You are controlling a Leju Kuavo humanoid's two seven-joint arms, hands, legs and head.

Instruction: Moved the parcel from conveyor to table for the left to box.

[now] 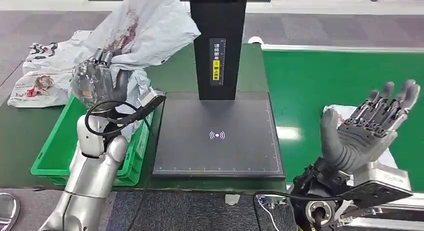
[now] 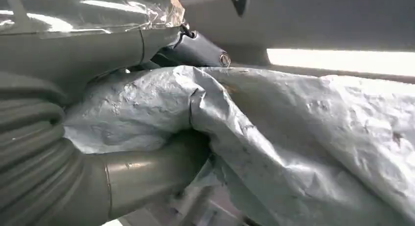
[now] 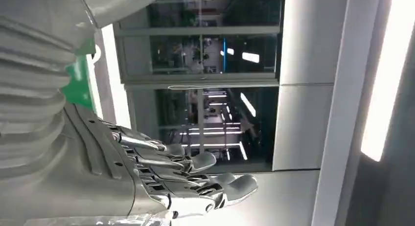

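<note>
Left hand: the left hand (image 1: 97, 78) grips a crumpled white parcel (image 1: 145, 28), holding it raised above the green box (image 1: 50, 158); in the left wrist view the thumb (image 2: 147, 169) presses into the parcel's wrinkled plastic (image 2: 303, 138).
Right hand: the right hand (image 1: 367, 128) is raised palm-up with fingers (image 3: 215, 179) spread, holding nothing, over the green conveyor (image 1: 325, 81).
Scanner: a black scanner pad (image 1: 217, 136) with an upright post (image 1: 217, 41) stands on the table just beside the box.
Other bags: more white bags (image 1: 42, 73) lie on the table beyond the box.
</note>
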